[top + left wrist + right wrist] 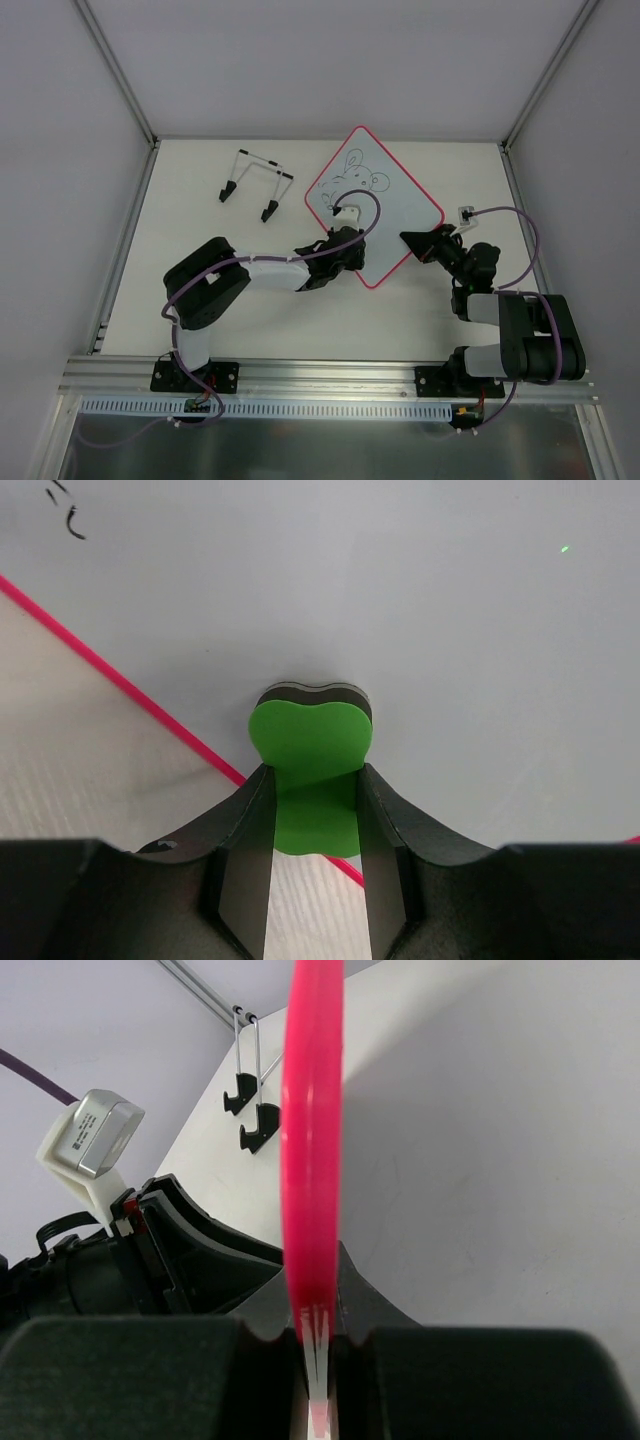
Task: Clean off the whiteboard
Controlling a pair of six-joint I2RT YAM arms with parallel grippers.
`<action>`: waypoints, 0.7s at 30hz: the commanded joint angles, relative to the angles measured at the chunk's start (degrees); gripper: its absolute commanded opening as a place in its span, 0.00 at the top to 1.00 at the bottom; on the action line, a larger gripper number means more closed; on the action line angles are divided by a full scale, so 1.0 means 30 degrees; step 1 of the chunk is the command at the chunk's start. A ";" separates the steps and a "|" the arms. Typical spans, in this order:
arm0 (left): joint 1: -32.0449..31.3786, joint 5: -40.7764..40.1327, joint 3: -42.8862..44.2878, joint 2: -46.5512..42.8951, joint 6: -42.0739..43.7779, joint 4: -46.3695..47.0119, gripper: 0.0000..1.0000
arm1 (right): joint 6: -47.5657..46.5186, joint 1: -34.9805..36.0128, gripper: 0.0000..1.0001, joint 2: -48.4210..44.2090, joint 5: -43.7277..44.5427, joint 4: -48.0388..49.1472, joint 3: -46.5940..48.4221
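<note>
The whiteboard [390,215] is held up off the table at its right side, a diamond from above, with a black mouse drawing [362,172] on its far part. My left gripper [350,245] is over the board's near-left part, shut on a green eraser block [310,735] that presses against the white surface [460,630] beside the pink rim [120,675]. A few black marks [68,518] show at the top left of the left wrist view. My right gripper [413,241] is shut on the board's near-right edge; in the right wrist view the pink rim [312,1140] runs edge-on between the jaws [318,1332].
A black-footed wire stand [255,185] sits on the table left of the board and also shows in the right wrist view [250,1100]. The left arm's wrist camera [90,1135] is close on the board's other side. White walls enclose the table.
</note>
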 commanded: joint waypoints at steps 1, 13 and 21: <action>-0.0725 0.2200 0.0551 0.0078 0.1450 0.0784 1.00 | 0.1071 0.1530 1.00 -0.0093 -0.6147 0.2107 0.0152; 0.1115 0.2987 0.2043 -0.0537 0.4674 0.1018 1.00 | 0.1717 0.1940 0.99 -0.0239 -0.6879 0.2048 -0.0612; 0.4018 0.4804 0.4063 -0.0100 0.6081 0.0140 1.00 | 0.1688 0.2320 1.00 -0.0035 -0.7232 0.1990 -0.0348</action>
